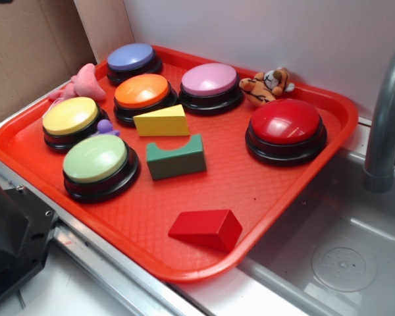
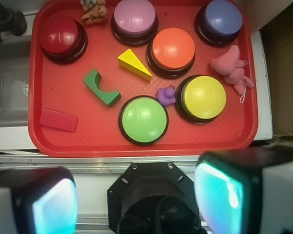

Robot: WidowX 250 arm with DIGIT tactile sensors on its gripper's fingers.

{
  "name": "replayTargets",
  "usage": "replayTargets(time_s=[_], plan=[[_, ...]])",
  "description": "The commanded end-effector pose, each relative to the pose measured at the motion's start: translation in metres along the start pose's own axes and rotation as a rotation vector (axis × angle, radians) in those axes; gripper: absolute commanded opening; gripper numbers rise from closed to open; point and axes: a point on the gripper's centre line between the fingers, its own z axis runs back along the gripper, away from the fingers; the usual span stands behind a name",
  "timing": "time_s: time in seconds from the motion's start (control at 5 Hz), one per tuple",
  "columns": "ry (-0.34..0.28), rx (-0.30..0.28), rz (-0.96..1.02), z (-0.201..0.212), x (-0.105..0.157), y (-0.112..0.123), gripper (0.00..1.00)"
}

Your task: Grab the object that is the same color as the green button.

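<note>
end effector (image 2: 136, 195) open, green block (image 2: 101, 87) on tray (image 2: 136, 148)

My exterior camera sits low off one corner of the red tray (image 1: 289, 217), looking obliquely across it towards the wall, fairly close. My wrist camera looks straight down from high above, the hand (image 2: 136, 200) blurred at the bottom edge. Both views take in all or nearly all of the tray, its buttons and part of the sink (image 1: 355, 263) beside it
</note>
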Motion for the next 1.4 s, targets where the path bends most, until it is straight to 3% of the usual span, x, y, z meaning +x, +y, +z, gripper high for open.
replayTargets(time_s=[0.0, 0.4, 0.8, 1.0, 1.2], plan=[[0.0, 0.0, 0.0, 0.0, 0.0, 0.0, 1.0], [0.022, 0.061, -0.311, -0.034, 0.043, -0.017, 1.0], [-0.115, 0.07, -0.465, -0.1, 0.082, -0.036, 1.0], [-0.172, 0.004, -0.501, -0.137, 0.097, -0.052, 1.0], [-0.111, 0.004, -0.524, -0.166, 0.099, -0.066, 1.0]])
